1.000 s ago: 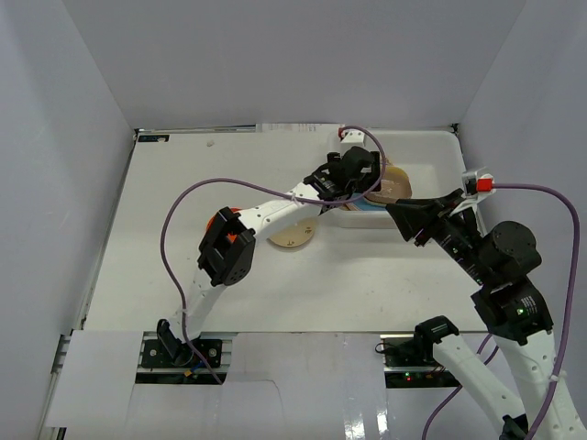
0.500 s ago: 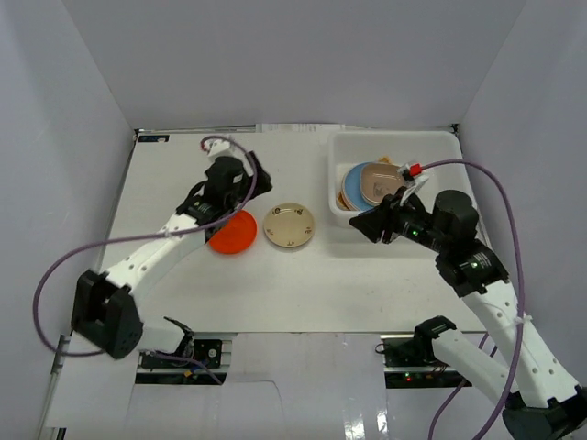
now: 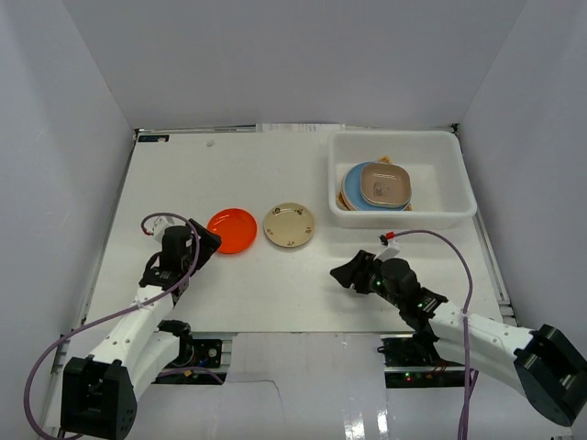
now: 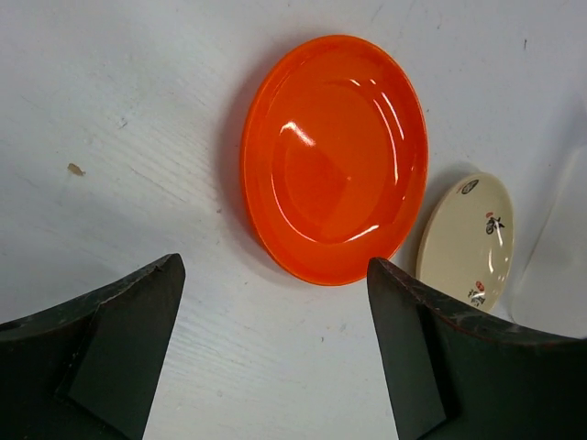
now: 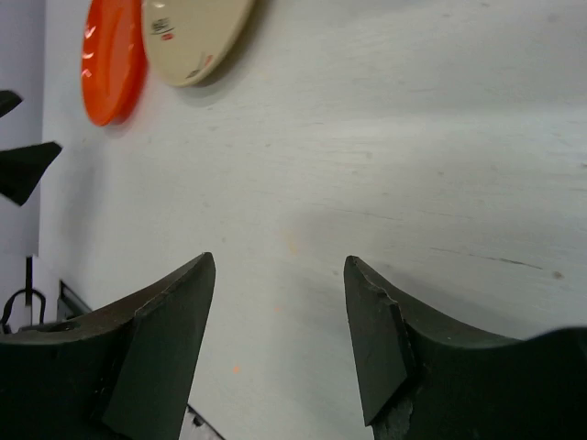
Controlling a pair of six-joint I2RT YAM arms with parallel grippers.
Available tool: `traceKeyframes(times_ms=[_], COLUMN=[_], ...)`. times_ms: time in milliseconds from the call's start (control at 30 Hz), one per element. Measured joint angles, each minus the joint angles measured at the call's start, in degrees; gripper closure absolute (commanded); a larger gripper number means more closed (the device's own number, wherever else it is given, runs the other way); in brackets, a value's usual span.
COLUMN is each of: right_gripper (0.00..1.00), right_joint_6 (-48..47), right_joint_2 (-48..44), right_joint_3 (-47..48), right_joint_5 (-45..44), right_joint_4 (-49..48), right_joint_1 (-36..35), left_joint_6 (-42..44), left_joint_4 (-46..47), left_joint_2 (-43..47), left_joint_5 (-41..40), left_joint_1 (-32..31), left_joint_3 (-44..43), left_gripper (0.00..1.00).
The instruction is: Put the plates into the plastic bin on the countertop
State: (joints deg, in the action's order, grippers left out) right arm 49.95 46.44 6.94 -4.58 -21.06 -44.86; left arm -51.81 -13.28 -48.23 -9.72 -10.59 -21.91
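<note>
Left claw (image 3: 205, 241): you have it low over the flat white table (image 3: 275, 174), fingers spread wide and holding nothing, just left of the round orange-red plastic plate (image 3: 231, 230).
Right claw (image 3: 341, 273): it is parted too and empty, low over bare table nearer than the bin, pointing left toward the two loose plates.
Orange-red plate: it lies flat on the table, left of centre and outside the bin. Your left wrist view frames it between the two fingers, untouched.
Cream plate: the round cream plastic plate (image 3: 289, 225) with small printed marks lies just right of the orange-red one, apart from it.
Bin: the white rectangular plastic bin (image 3: 438, 170) sits at the table's far right corner.
Bin contents: a stack in its left half, with a pinkish-brown rounded-square plate (image 3: 385, 184) on top of a round blue plate (image 3: 350, 190). You cannot sort out the edges beneath.
</note>
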Motion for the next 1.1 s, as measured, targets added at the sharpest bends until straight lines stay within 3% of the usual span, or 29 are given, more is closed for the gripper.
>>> traceKeyframes(times_ms=[200, 500, 700, 867, 900, 933, 1033, 1100], right_gripper=[0.38, 0.45, 0.52, 0.53, 0.57, 0.69, 0.92, 0.92], right_joint_6=[10.8, 22.0, 27.5, 29.9, 30.4, 30.8, 31.7, 32.2], right_joint_2=[12.8, 41.2, 53.8, 59.1, 60.2, 61.1, 63.7, 64.5], right_joint_3=[-2.0, 7.6, 14.0, 19.7, 20.7, 21.7, 23.8, 24.2], right_joint_5=[-9.3, -13.4, -13.9, -15.2, -15.4, -15.5, -15.9, -15.8], right_joint_4=[-13.7, -33.6, -38.5, -39.2, -39.1, -39.2, -38.9, -39.0], right_joint_1=[-0.3, -0.5, -0.8, -1.3, -1.4, -1.4, -1.4, -1.5], left_joint_6=[-1.9, -3.6, -3.4, -3.3, -3.5, -3.6, -3.8, -4.0], left_joint_4=[4.9, 13.2, 16.5, 19.1, 19.8, 20.5, 22.8, 23.6], left_joint_2=[-2.8, -10.8, -14.4, -17.7, -18.3, -18.9, -20.6, -21.5], left_joint_5=[4.2, 11.0, 12.9, 13.2, 13.2, 13.4, 13.4, 13.2], left_joint_1=[3.1, 5.9, 6.9, 7.5, 7.5, 7.5, 7.6, 7.7], left_joint_3=[0.8, 3.7, 3.7, 3.7, 3.7, 3.7, 3.6, 3.5], left_gripper=[0.1, 0.22, 0.29, 0.32, 0.34, 0.34, 0.4, 0.49])
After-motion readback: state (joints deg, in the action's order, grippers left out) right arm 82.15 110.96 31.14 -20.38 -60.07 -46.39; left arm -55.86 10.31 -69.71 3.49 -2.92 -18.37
